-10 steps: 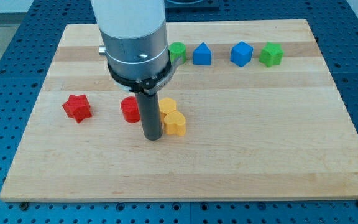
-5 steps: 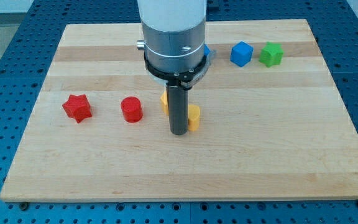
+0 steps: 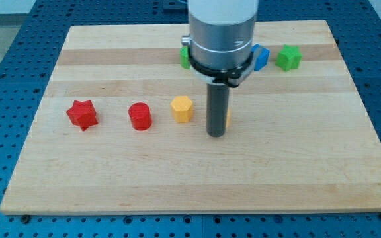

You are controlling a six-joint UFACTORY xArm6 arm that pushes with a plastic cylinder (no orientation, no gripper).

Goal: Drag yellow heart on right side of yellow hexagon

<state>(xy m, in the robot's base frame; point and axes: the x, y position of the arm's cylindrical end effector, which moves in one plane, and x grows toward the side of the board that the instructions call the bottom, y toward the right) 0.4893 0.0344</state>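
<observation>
The yellow hexagon [image 3: 182, 109] sits near the middle of the wooden board [image 3: 111, 178]. My rod stands just to its right, with my tip [image 3: 216, 133] on the board. The yellow heart [image 3: 227, 119] is almost fully hidden behind the rod; only a thin yellow sliver shows at the rod's right edge. The heart lies to the right of the hexagon, with a gap about one block wide between them.
A red cylinder [image 3: 139, 116] and a red star [image 3: 82, 114] lie left of the hexagon. Along the view's top are a green block [image 3: 186, 57] partly hidden by the arm, a blue block [image 3: 261, 57] and a green block [image 3: 288, 57].
My rod has moved to the view's right, pushing the yellow heart away from the hexagon's lower right side. The hexagon now stands uncovered; the other blocks have not moved.
</observation>
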